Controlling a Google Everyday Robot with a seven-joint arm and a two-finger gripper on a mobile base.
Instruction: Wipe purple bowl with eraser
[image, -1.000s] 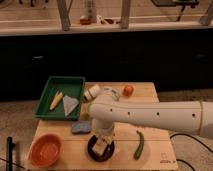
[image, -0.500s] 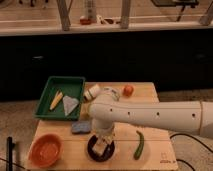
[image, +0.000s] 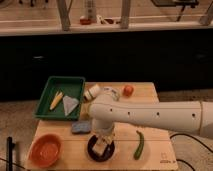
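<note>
The purple bowl (image: 93, 151) is a small, very dark round bowl at the front middle of the wooden table (image: 155, 150). My gripper (image: 102, 144) points straight down above it from the white arm (image: 150, 116) that crosses from the right. The gripper's own pale cream fingers show over the bowl. The arm hides the bowl's back rim.
An orange bowl (image: 45, 149) sits at the front left. A flat blue-grey pad (image: 80, 127) lies just behind the purple bowl. A green tray (image: 76, 84) with food items is at the back left. A green chili (image: 139, 145) and an orange fruit (image: 128, 90) lie on the right.
</note>
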